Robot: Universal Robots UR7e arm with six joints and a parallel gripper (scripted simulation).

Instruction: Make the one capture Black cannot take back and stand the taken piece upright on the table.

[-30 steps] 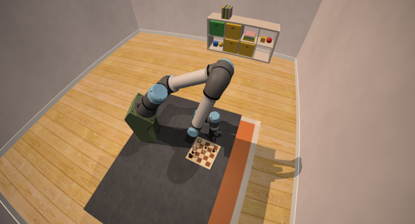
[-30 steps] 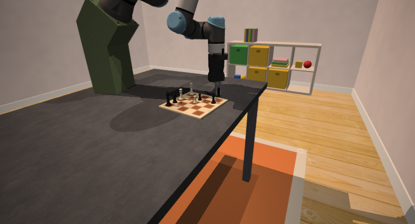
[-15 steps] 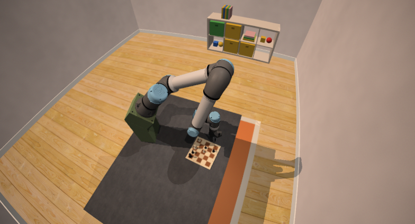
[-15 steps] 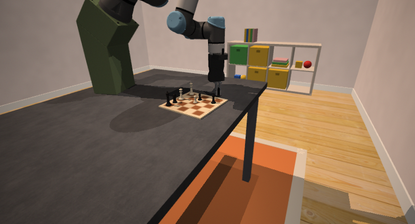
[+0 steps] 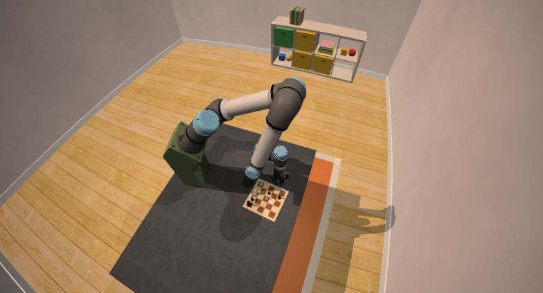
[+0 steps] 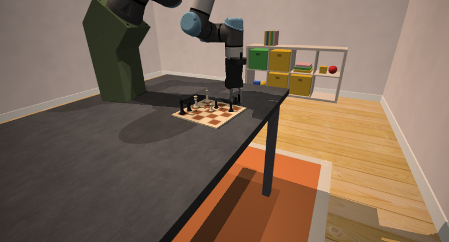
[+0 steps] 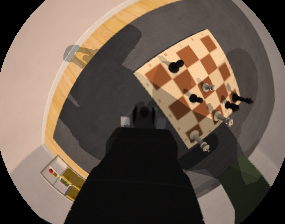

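Note:
The chessboard (image 6: 209, 114) lies near the table's far right edge; it also shows in the overhead view (image 5: 266, 204) and the wrist view (image 7: 193, 90). Black pieces (image 6: 181, 107) stand at its left corner, and one black pawn (image 6: 230, 107) stands near its right corner. Tall white pieces (image 6: 206, 95) stand at the back, with a small white pawn (image 6: 211, 107) mid-board. My gripper (image 6: 235, 99) points straight down on the table just behind the board's far right corner, fingers open. A small black piece (image 6: 235, 99) stands upright on the table between the fingers. In the wrist view its dark top shows between the fingertips.
The table's right edge (image 6: 251, 137) runs close to the board, with an orange rug (image 6: 276, 190) on the floor below. The green robot base (image 6: 113, 51) stands at the back left. A shelf with boxes (image 6: 295, 70) is against the far wall.

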